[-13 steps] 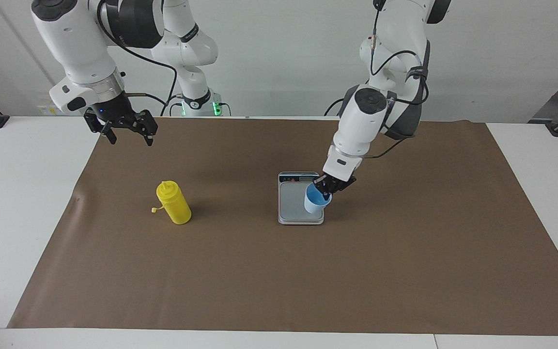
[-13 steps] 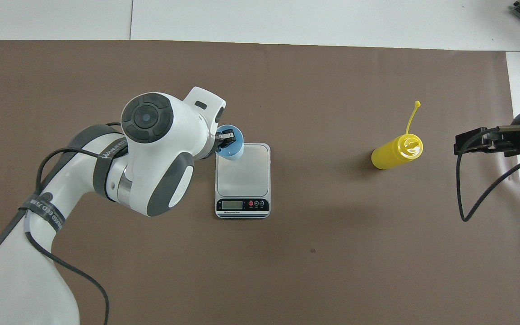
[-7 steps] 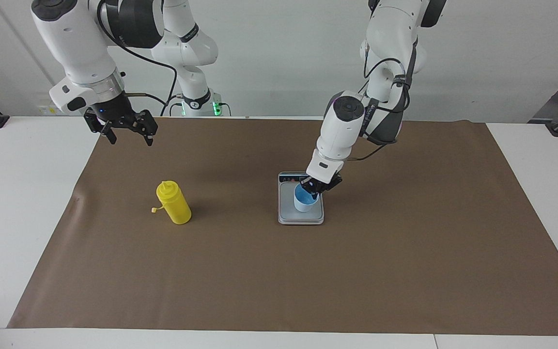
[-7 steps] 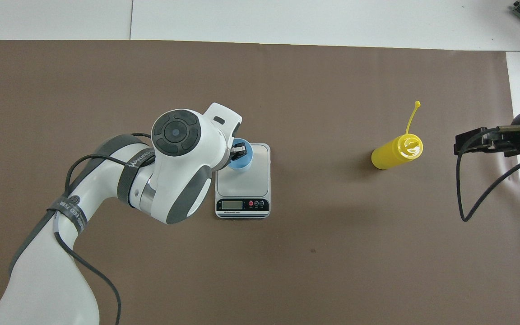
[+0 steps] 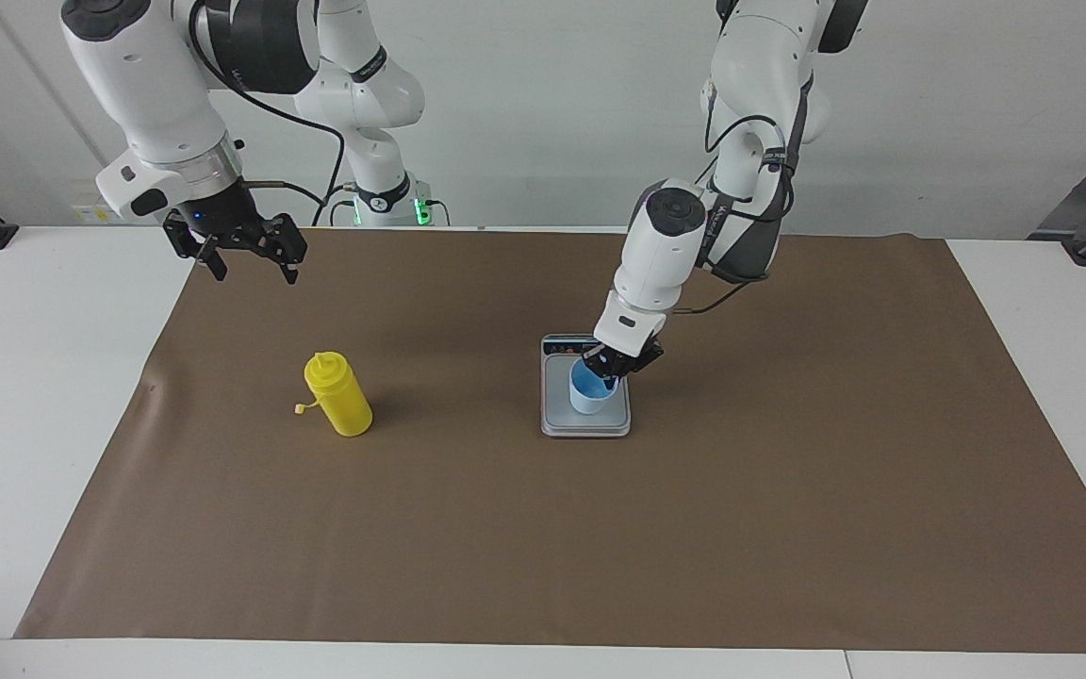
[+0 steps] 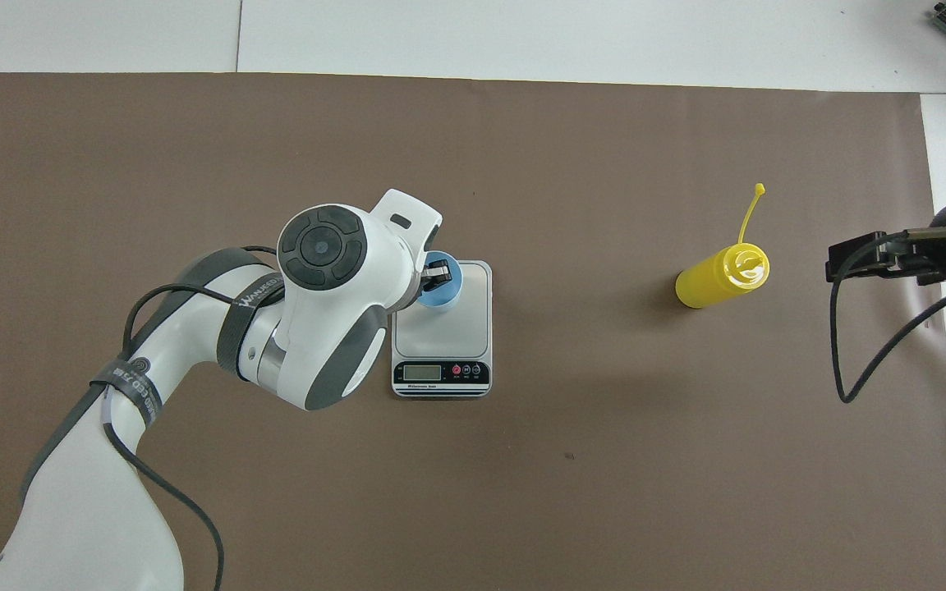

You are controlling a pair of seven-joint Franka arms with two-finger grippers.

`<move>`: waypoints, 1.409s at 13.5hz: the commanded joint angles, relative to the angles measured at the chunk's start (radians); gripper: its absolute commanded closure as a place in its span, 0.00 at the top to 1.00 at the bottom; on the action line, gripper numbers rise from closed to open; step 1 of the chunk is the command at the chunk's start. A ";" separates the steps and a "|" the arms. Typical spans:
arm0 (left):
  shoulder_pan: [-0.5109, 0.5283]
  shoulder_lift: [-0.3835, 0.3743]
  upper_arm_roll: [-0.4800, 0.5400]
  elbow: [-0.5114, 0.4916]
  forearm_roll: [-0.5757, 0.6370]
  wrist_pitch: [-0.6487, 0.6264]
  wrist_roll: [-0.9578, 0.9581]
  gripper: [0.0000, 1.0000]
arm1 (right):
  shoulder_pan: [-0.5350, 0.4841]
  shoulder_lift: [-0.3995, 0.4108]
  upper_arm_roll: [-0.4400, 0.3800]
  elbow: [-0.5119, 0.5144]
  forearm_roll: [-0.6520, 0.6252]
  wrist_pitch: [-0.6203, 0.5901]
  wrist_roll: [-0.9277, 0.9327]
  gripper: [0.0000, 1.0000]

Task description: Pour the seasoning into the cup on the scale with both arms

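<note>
Facing view shows the left gripper (image 5: 615, 366) clamped on the rim of the pale blue cup (image 5: 592, 392), which sits on the kitchen scale (image 5: 554, 426), probably so the plate can weigh what gets poured. Well toward the right arm's end, the right gripper (image 5: 247, 256) waits with fingers apart, the yellow squeeze bottle (image 5: 339, 395) upright below it. Overhead, the left arm hides much of the cup, but the scale's display (image 6: 422, 372) is in view.
</note>
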 commanded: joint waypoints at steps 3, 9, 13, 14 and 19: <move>-0.019 -0.023 0.016 -0.041 0.020 0.022 -0.015 0.00 | -0.009 -0.021 0.005 -0.021 0.001 -0.006 -0.019 1.00; -0.006 -0.072 0.019 -0.018 0.066 -0.075 -0.003 1.00 | -0.022 -0.020 0.005 -0.022 0.001 0.005 -0.025 1.00; 0.073 -0.147 0.028 0.007 0.102 -0.165 0.055 1.00 | -0.038 -0.038 0.005 -0.079 0.042 0.064 -0.212 1.00; 0.104 -0.148 0.028 0.027 0.102 -0.200 0.110 1.00 | -0.057 -0.055 0.005 -0.111 0.075 0.093 -0.259 1.00; 0.248 -0.198 0.028 0.032 0.100 -0.280 0.343 1.00 | -0.156 -0.090 0.003 -0.257 0.210 0.259 -0.595 1.00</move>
